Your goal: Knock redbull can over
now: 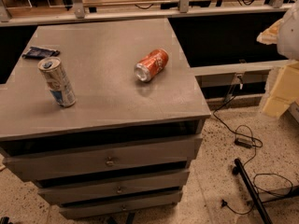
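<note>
Camera view: slim silver redbull can point(57, 82) stands; cream pincer point(281, 92) at right edge, state unclear.

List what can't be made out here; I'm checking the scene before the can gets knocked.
Gripper: camera view, pale shape cut off by right edge, well apart from the tall slim silver-and-blue metal can.
Flat dark blue packet: camera view, print too small to read.

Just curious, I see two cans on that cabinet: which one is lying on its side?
The orange soda can, mid-top; the slim silver-blue redbull can stands at the left. The pincer hangs off to the right, away from both.
</note>
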Controlling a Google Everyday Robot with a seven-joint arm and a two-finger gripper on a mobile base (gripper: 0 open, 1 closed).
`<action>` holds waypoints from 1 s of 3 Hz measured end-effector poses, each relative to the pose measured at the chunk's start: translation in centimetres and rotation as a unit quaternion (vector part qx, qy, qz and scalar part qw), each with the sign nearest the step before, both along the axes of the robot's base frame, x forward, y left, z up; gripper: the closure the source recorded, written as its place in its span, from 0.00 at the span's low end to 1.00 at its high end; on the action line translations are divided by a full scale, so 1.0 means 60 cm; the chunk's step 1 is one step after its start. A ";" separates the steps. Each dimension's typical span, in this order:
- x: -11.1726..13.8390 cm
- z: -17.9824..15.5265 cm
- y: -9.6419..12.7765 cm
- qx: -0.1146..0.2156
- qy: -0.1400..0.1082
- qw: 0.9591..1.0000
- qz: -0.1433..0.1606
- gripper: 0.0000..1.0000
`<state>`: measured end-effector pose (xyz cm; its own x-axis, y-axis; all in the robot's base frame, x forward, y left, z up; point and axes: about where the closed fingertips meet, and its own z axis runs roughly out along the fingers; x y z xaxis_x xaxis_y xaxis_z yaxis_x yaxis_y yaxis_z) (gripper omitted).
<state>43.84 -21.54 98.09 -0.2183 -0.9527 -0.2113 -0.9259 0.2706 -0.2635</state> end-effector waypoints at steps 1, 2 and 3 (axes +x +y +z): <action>0.000 0.000 0.000 0.000 0.000 1.000 0.000 0.00; 0.047 -0.003 0.064 0.028 -0.008 0.999 0.045 0.00; 0.140 -0.015 0.246 0.093 -0.010 0.985 0.148 0.00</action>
<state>52.24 -6.75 97.19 0.0682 -0.9183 -0.3900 -0.9668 0.0357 -0.2529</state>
